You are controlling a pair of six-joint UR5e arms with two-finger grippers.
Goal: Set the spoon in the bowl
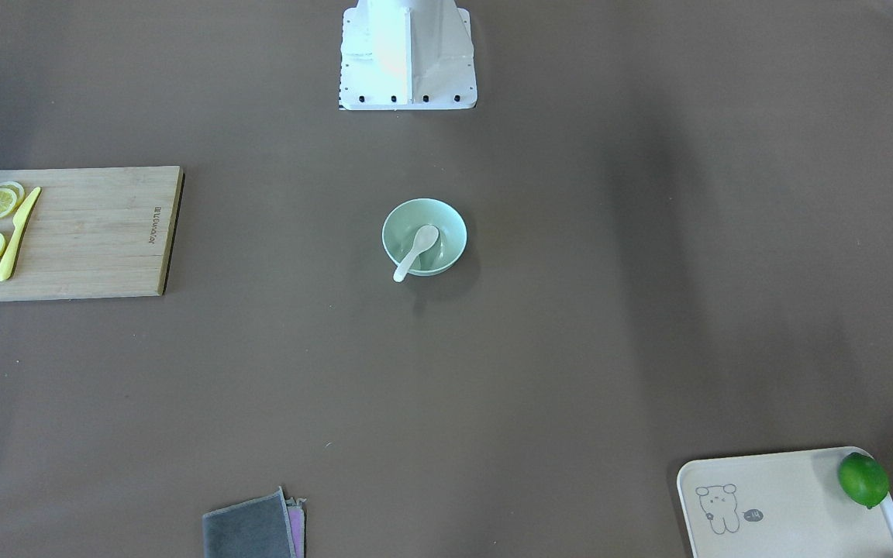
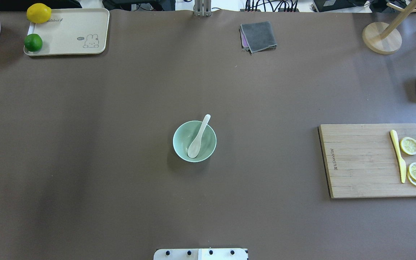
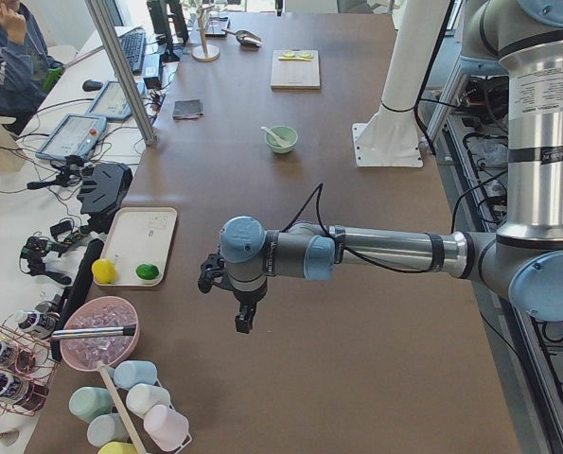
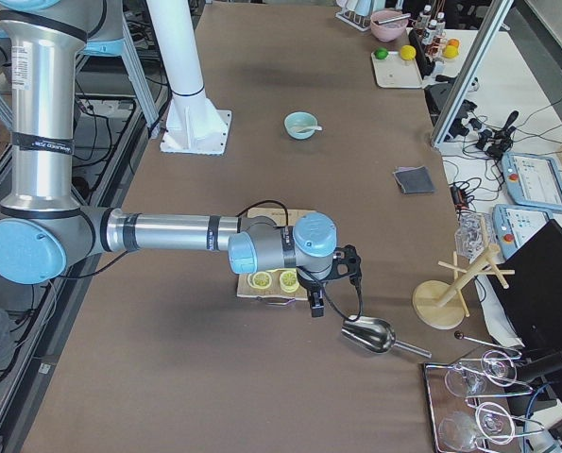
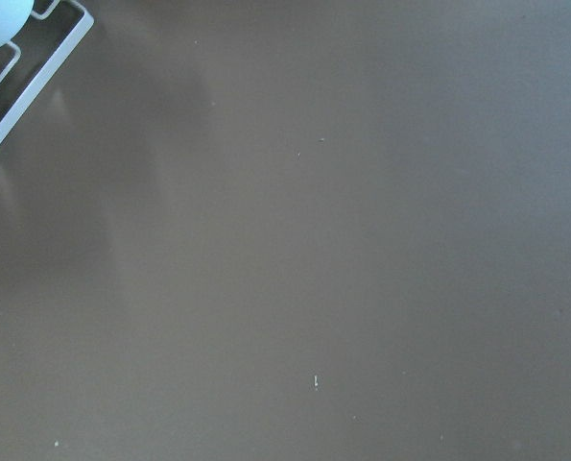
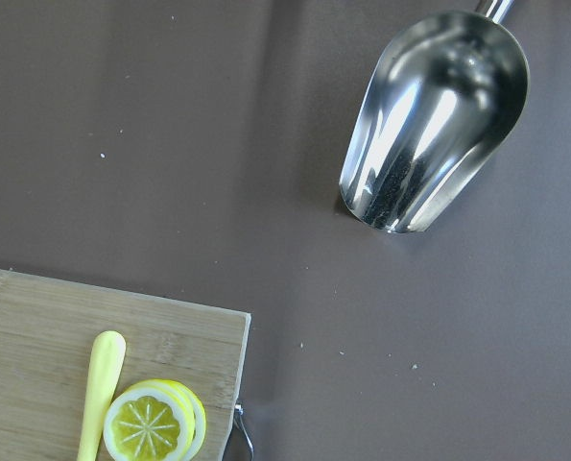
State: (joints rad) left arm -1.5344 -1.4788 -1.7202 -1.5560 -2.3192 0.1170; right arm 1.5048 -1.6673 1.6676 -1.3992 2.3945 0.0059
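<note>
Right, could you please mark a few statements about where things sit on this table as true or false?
1. The glossy white soup spoon lies with its scoop inside the pale mint-green bowl. True.
2. A green lime sits on the beige rectangular tray. True.
3. The slim yellow knife lies on that tray. False: it lies on the wooden cutting board, beside lemon slices.
4. The shiny metal scoop rests on the cutting board. False: it lies on the brown table, off the board.
5. The spoon's handle sticks out over the bowl's rim. True.
</note>
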